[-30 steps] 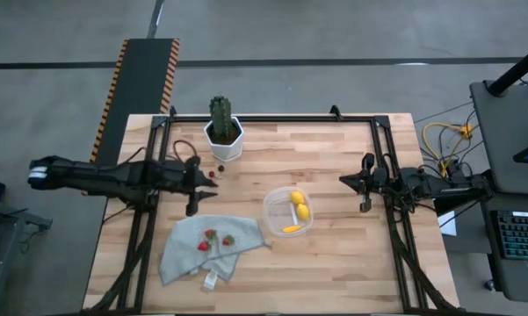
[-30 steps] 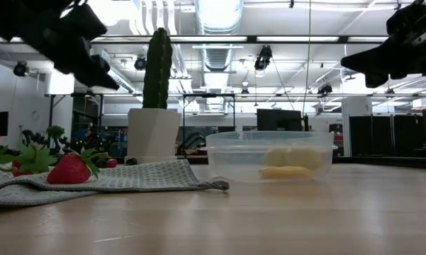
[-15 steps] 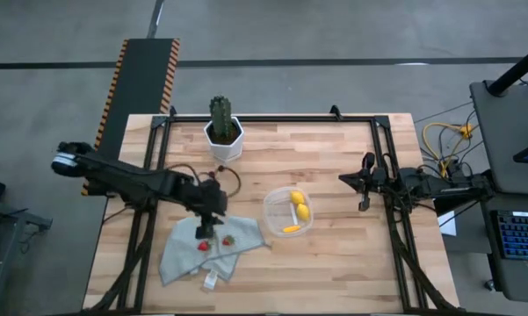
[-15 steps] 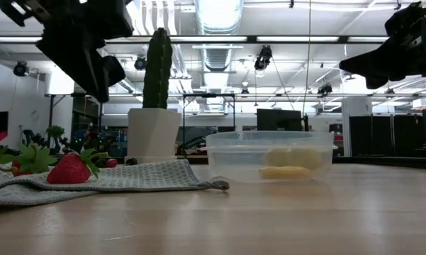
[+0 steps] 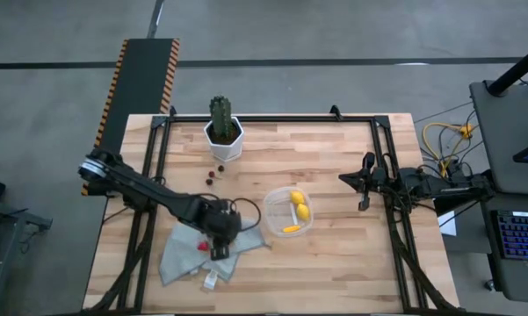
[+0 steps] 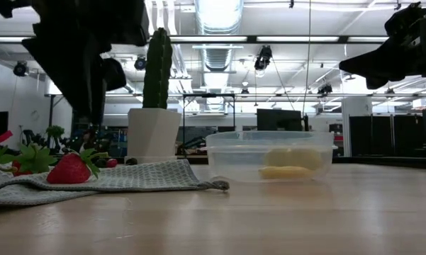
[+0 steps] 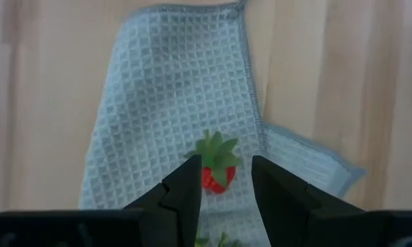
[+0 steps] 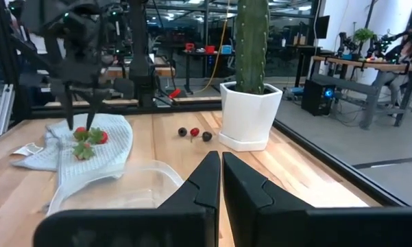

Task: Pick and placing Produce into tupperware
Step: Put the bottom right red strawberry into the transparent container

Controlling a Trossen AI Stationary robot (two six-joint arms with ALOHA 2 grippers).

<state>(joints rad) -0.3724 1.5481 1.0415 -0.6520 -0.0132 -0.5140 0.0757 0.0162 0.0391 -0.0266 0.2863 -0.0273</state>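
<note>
A red strawberry [image 7: 214, 176] with green leaves lies on a grey waffle cloth [image 5: 193, 250] at the table's near left. My left gripper [image 5: 218, 246] hangs over it, pointing steeply down, open, with a finger on either side of the berry [image 8: 89, 135] and above it. A second strawberry [image 5: 199, 247] lies beside it on the cloth. The clear tupperware [image 5: 289, 211] stands right of the cloth and holds two lemons [image 5: 299, 204] and an orange-yellow piece [image 5: 290, 229]. My right gripper [image 5: 347, 180] waits shut at the right, held level above the table.
A green cactus in a white pot [image 5: 222, 133] stands at the far edge. Small dark berries [image 5: 210, 178] lie on the bare wood between the pot and the cloth. A white label [image 5: 210, 281] sticks out at the cloth's near edge.
My left gripper has swung from the left side toward the table's near edge and right, and now stands over the cloth. It has tipped from a downward slant to pointing steeply down. Its fingers stay open. The cloth and fruit have not moved.
</note>
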